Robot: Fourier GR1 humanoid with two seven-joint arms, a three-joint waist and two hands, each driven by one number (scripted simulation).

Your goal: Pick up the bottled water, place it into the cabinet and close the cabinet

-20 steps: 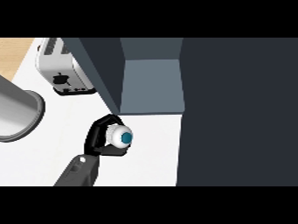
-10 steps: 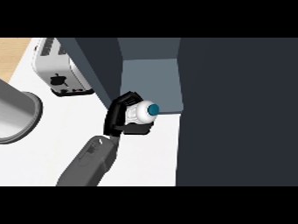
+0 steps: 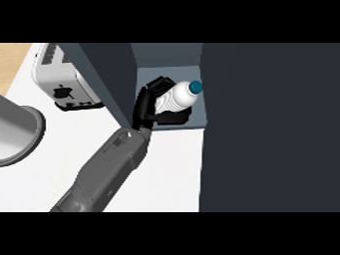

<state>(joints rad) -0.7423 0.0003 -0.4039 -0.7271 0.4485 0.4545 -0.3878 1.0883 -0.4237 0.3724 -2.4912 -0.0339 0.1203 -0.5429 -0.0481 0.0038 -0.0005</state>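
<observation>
The bottled water (image 3: 175, 99) is white with a blue cap and lies tilted, cap pointing up and right. My left hand (image 3: 147, 103) is curled round it, with black fingers on its left and underside. Hand and bottle are inside the open compartment of the dark cabinet (image 3: 169, 69), just above its lower edge. The cabinet door (image 3: 102, 79) stands open at the right of the hand. My grey left forearm (image 3: 106, 169) runs up from the lower edge over the white counter (image 3: 169, 169). My right hand does not show.
A silver toaster (image 3: 61, 82) stands left of the cabinet's side wall. A large grey cylinder (image 3: 7, 129) fills the left edge. The cabinet's dark open door (image 3: 275, 129) covers the right half of the view. Wooden floor (image 3: 3, 62) shows at top left.
My left hand has carried the bottle up and to the right, from above the counter into the cabinet's opening. The bottle now tilts up and to the right.
</observation>
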